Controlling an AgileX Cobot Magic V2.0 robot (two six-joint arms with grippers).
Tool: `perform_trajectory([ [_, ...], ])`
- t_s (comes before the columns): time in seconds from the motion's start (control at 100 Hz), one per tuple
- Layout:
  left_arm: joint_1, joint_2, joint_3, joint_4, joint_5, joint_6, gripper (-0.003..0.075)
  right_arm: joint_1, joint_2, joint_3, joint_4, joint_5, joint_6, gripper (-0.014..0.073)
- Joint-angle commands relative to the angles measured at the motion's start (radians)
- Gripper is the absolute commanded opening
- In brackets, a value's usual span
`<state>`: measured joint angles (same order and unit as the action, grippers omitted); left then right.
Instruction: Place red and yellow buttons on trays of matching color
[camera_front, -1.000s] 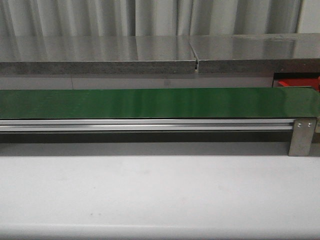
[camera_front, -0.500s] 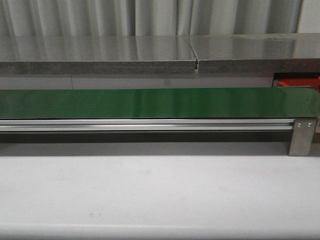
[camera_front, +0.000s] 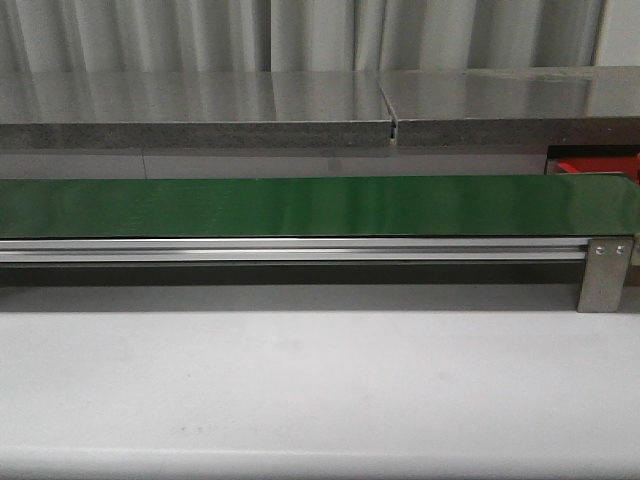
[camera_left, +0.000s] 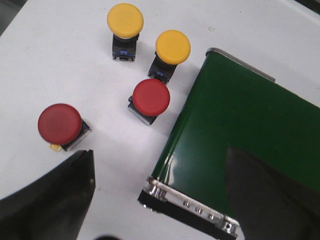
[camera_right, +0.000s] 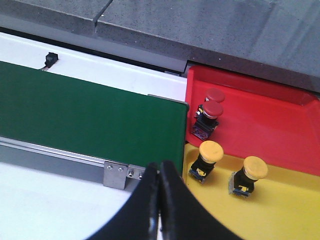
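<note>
You see two yellow buttons (camera_left: 125, 20) (camera_left: 173, 46) and two red buttons (camera_left: 151, 96) (camera_left: 60, 123) standing on the white surface (camera_left: 45, 60) beside the green belt (camera_left: 245, 125); the hand's fingers (camera_left: 45, 200) spread apart.

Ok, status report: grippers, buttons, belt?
Left gripper open, empty; right gripper shut, empty. Four unsorted mushroom buttons: nearest red. Green conveyor belt bare.

Front view: I see no change over last second. Green conveyor belt (camera_front: 320, 205) bare as before, aluminium rail (camera_front: 300, 250) and white table (camera_front: 320, 380) same, my arms nowhere in that view throughout
</note>
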<state>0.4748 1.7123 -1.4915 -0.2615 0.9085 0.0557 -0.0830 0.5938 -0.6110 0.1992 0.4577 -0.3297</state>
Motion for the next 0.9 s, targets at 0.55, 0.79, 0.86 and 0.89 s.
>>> perform_trajectory([
  [0.55,0.006,0.398,-0.524,0.032,0.048,-0.348,0.0522,0.001,-0.001,-0.022,0.006,-0.062,-0.007,-0.009],
  [0.79,0.006,0.476,-0.573,0.032,0.011,-0.426,0.0522,0.001,-0.001,-0.022,0.006,-0.062,-0.007,-0.009],
  [0.86,0.006,0.496,-0.583,0.032,0.005,-0.444,0.0522,0.001,-0.001,-0.022,0.006,-0.062,-0.007,-0.009],
  [0.89,0.006,0.506,-0.585,0.032,0.004,-0.444,0.0522,0.001,-0.001,-0.022,0.006,-0.062,-0.007,-0.009],
])
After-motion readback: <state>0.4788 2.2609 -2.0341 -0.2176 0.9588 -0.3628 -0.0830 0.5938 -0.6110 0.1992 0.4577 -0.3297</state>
